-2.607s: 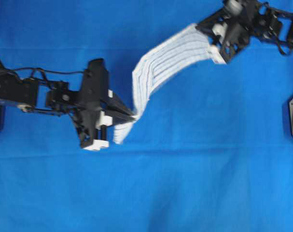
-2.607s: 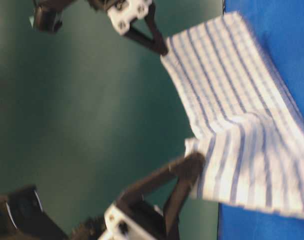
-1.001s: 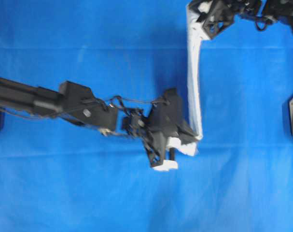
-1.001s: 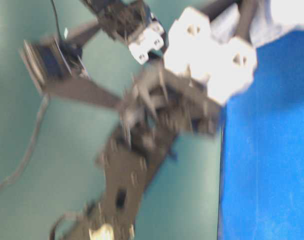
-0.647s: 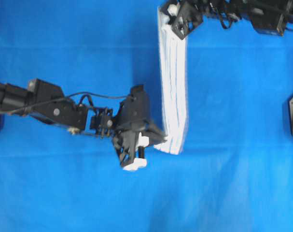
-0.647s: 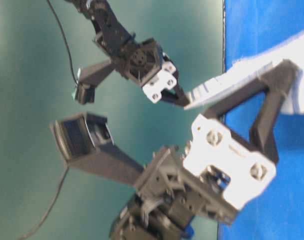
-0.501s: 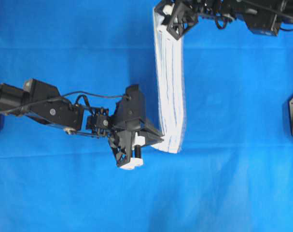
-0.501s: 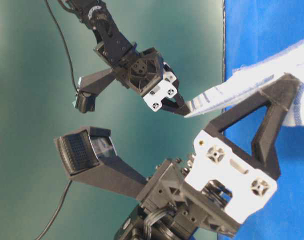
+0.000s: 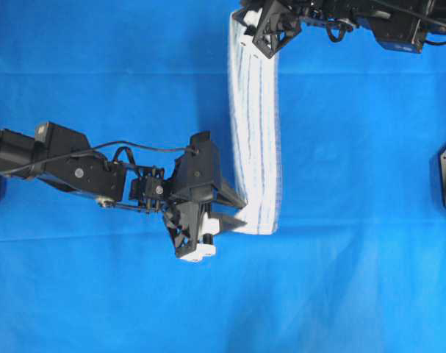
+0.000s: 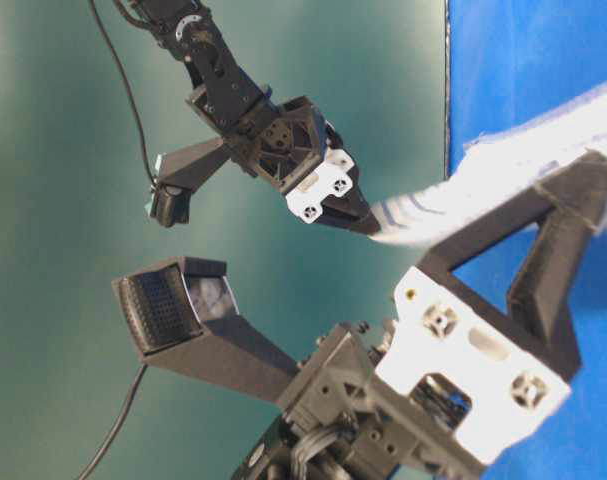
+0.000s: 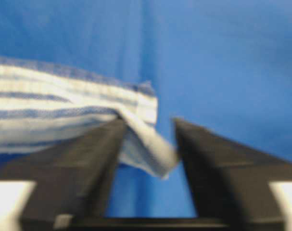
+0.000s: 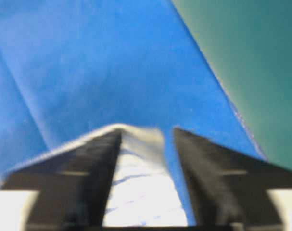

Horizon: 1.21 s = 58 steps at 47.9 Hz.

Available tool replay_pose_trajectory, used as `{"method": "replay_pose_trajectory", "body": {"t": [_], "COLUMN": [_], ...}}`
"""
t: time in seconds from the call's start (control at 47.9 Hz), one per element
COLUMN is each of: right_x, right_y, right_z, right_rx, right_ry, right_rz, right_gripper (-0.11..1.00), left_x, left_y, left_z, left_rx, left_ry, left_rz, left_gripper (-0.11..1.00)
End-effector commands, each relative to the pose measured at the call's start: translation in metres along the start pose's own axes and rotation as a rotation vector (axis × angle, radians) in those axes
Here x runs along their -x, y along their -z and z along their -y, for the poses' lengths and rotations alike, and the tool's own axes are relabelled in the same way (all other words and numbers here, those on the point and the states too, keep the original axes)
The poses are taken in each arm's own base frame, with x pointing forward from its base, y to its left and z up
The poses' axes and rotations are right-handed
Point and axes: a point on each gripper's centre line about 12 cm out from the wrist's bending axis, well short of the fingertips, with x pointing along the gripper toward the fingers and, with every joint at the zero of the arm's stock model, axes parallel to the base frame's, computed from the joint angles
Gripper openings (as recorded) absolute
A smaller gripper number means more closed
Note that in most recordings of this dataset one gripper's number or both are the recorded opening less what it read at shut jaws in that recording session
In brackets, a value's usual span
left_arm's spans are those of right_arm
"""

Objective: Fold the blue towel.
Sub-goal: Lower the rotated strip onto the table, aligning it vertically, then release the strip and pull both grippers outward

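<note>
Risk sits first at the left gripper point(image 9: 236, 209), nearest in the table-level view: its black jaws stand partly apart, and in the left wrist view a loose corner of the white woven towel with light-blue checks and navy stripes point(image 9: 256, 140) lies between them, draped against one finger and clear of the other. I judge nothing is clamped there. If the arm pulls away with that corner snagged on the finger, the folded end could drag open or skew.

Beyond that gripper the towel runs as a long narrow folded strip over the plain blue cloth-covered counter point(image 9: 355, 220), ending under the right gripper point(image 9: 246, 22). That gripper's jaws also stand wide, with the towel's far end between them; the right wrist view shows pale cloth in the gap and no pinch on it. The same hazard applies: a lift could carry the end up and undo the fold, or leave the layers uneven.

Only the overhead view shows the whole strip, from one gripper to the other, and that its edges look roughly aligned. The left wrist view alone shows the corner sticking out past the fold, which the overhead view hides under the jaws. The table-level view shows the towel's near end raised a little off the counter by the left gripper point(image 10: 583, 230), though blur makes contact hard to judge.
</note>
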Motion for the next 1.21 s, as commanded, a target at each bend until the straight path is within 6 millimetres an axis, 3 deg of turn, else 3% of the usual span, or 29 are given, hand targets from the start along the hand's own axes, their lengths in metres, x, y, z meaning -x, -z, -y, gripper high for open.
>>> {"method": "replay_pose_trajectory", "body": {"t": [0.0, 0.083, 0.146, 0.396, 0.793, 0.939, 1.189], "right_x": [0.014, 0.024, 0.031, 0.081, 0.176, 0.202, 0.206], "right_y": [-0.02, -0.023, -0.024, -0.022, 0.015, 0.033, 0.056], "right_z": [0.0, 0.001, 0.001, -0.003, -0.04, -0.055, -0.06], "right_rx": [0.004, 0.003, 0.002, 0.008, 0.057, 0.068, 0.048], "right_ry": [0.0, 0.003, 0.005, -0.006, -0.163, -0.233, -0.272], "right_rz": [0.06, 0.069, 0.073, 0.133, 0.388, 0.445, 0.441], "right_gripper": [0.58, 0.55, 0.53, 0.53, 0.53, 0.53, 0.53], "left_x": [0.017, 0.032, 0.046, 0.103, 0.18, 0.195, 0.198], "left_y": [-0.018, -0.02, -0.022, -0.026, -0.033, -0.026, -0.023], "left_z": [0.006, 0.005, 0.004, -0.016, -0.061, -0.074, -0.082], "left_rx": [0.0, -0.004, -0.005, -0.014, -0.114, -0.108, -0.098], "left_ry": [0.013, 0.002, -0.007, -0.043, -0.141, -0.188, -0.211], "left_rz": [0.038, 0.006, -0.017, 0.026, 0.386, 0.424, 0.445], "left_gripper": [0.54, 0.78, 0.86, 0.79, 0.79, 0.79, 0.79]}}
